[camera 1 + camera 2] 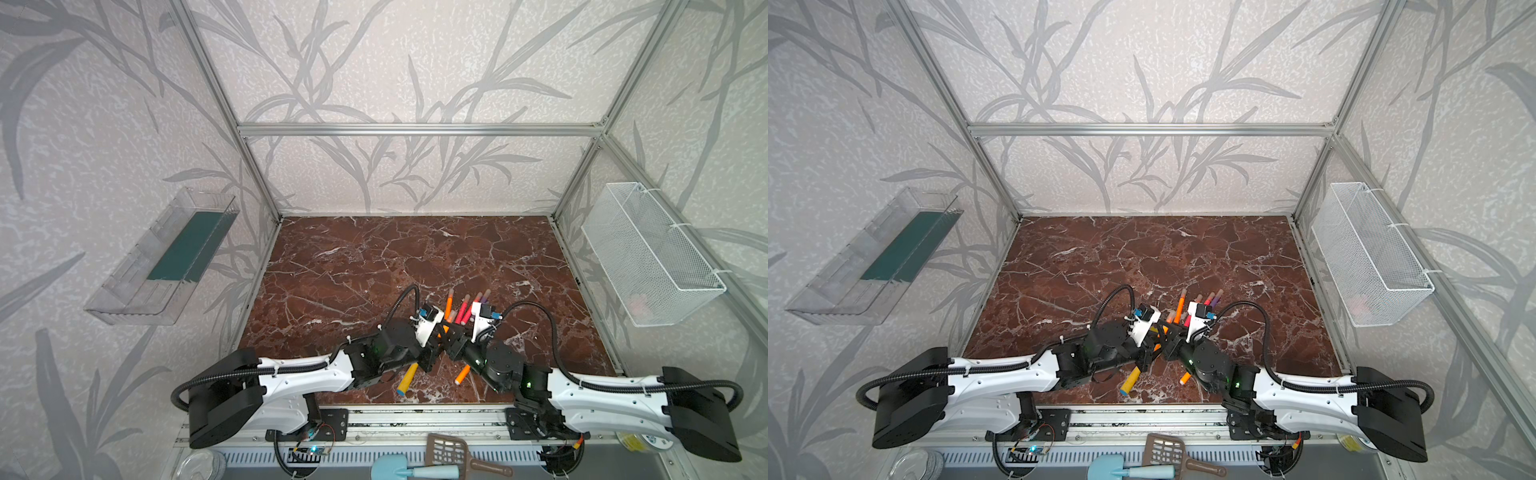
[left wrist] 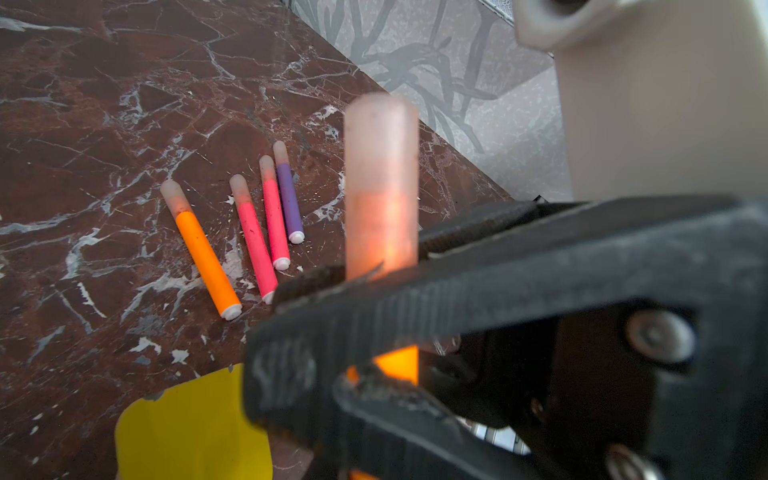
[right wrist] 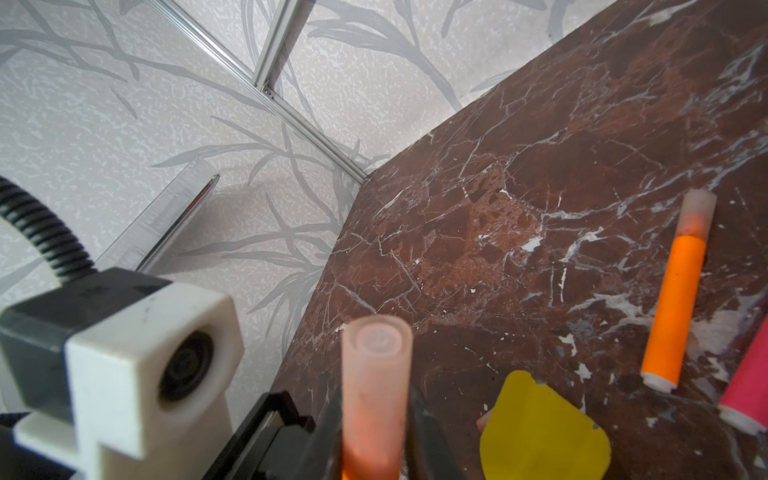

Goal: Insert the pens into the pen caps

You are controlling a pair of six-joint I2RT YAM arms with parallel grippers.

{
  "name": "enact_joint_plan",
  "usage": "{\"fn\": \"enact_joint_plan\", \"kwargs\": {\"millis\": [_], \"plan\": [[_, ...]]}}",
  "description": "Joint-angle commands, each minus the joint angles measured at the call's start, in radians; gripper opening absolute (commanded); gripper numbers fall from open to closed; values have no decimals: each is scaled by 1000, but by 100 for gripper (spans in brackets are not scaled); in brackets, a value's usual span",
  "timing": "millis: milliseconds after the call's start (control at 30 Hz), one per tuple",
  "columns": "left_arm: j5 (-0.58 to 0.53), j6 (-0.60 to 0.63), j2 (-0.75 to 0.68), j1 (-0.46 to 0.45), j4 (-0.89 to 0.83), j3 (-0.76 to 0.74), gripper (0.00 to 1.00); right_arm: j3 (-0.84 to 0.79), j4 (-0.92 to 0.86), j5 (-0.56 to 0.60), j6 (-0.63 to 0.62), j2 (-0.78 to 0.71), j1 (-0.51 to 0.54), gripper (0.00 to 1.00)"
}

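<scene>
Mid-table, my L gripper [image 1: 439,337] clamps tight on the orange pen [image 2: 397,365] while R gripper [image 3: 374,432] pinches its cap [image 3: 376,365], seemingly seated. Four capped pens [image 2: 254,245] lie beyond. Next: release gently, set down.

Four capped pens lie side by side on the table [image 2: 83,124], slightly fanned: an orange pen [image 2: 205,257], two pink pens [image 2: 255,245] and a purple pen [image 2: 289,199]. Each has a cloudy pinkish cap [image 2: 174,195] and a white end. A second orange pen [image 1: 462,375] lies alone nearer the front edge, partly hidden. A third orange pen [image 2: 399,363], capped, stands upright off the table.
</scene>
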Motion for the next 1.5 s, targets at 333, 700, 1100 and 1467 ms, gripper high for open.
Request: {"fn": "enact_joint_plan", "kwargs": {"millis": [333, 700, 1100, 1467], "plan": [[-262, -28, -61, 14, -12, 22, 47, 9, -398, 12, 65, -83, -224, 3], [-366, -64, -87, 46, -121, 18, 63, -99, -500, -184, 130, -152, -638, 3], [-344, -57, -48, 46, -179, 58, 65, -145, -293, -389, 154, 45, -866, 5], [-272, -48, 45, 44, -267, 144, 64, -88, -95, -432, 184, 384, -946, 10]]}}
